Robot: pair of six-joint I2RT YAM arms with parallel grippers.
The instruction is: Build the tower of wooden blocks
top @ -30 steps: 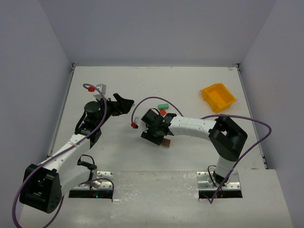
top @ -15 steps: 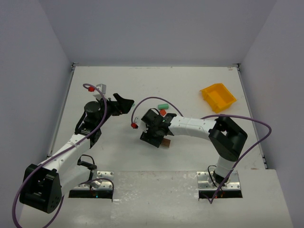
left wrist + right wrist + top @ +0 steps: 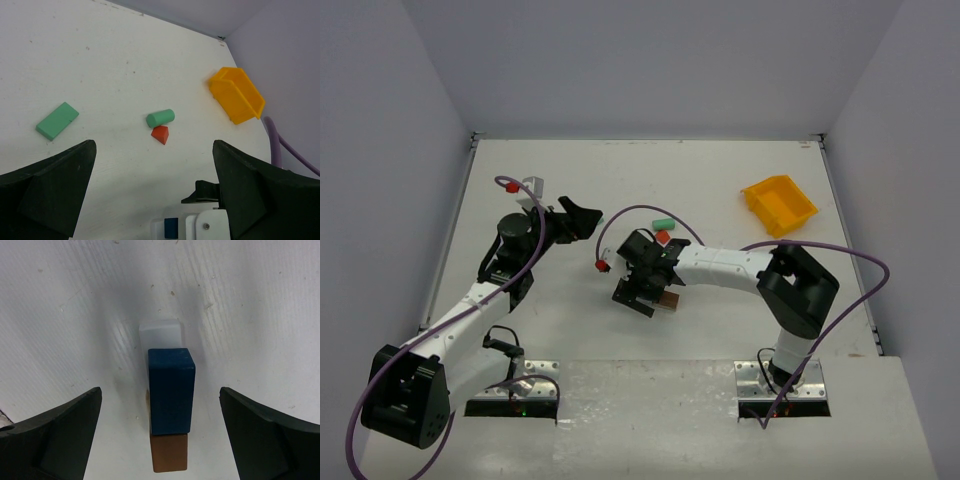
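Observation:
In the right wrist view a dark blue block (image 3: 170,390) rests on top of a brown block (image 3: 169,452), with a pale white piece (image 3: 159,332) just behind them. My right gripper (image 3: 160,391) is open, its fingers standing well clear on both sides of the stack. From above, that gripper (image 3: 645,290) covers the blue block and only the brown block (image 3: 667,301) shows. My left gripper (image 3: 582,218) is open and holds nothing. Its wrist view shows a mint flat block (image 3: 57,120), a mint cylinder (image 3: 160,118) and a red wedge (image 3: 161,134) lying loose.
A yellow bin (image 3: 778,205) stands at the back right, also in the left wrist view as the bin (image 3: 236,95). The mint block (image 3: 663,222) and red block (image 3: 663,237) lie just behind the right gripper. Purple cables loop over both arms.
The right gripper's jaws have spread wide, letting go of the blue block on the brown one. The left arm has not moved.

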